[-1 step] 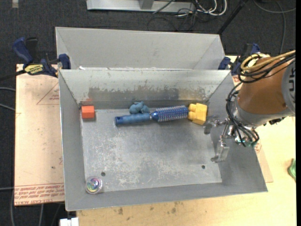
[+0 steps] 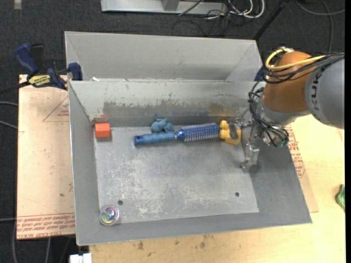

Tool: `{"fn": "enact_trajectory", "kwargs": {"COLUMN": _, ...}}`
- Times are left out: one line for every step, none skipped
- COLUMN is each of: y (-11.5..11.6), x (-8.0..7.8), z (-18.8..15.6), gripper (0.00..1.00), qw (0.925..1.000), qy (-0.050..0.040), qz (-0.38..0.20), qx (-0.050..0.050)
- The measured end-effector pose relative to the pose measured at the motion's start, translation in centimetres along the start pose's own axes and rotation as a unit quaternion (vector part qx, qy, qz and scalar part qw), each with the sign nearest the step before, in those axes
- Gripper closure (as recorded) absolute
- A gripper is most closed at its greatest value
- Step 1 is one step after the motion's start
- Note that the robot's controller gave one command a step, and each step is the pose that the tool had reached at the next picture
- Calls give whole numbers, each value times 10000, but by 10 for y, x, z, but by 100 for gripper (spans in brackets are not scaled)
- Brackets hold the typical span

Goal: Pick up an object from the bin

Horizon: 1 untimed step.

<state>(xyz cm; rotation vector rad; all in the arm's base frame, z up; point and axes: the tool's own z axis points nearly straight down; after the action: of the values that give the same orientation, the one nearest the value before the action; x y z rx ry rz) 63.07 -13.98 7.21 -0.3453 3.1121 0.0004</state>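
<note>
Grey bin. Gripper low at bin's right side, over bare floor; how wide it stands, cannot tell. Blue brush lies left of gripper, its yellow end nearest, just up-left. Orange block far left. Shiny round thing far lower left.

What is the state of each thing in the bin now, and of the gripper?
Gripper: down at the right side of the bin, over bare floor.
Blue brush: lying flat along the back wall, handle to the left.
Small blue lump: resting against the brush.
Yellow piece: at the brush's right end.
Orange block: alone, back left corner.
Shiny round thing: alone, front left corner.
</note>
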Motion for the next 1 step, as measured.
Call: {"fn": "enact_trajectory", "kwargs": {"y": -14, "x": -25, "z": -29, "gripper": 0, "qw": 9993, "qy": 12, "qz": -374, "qx": 7}}
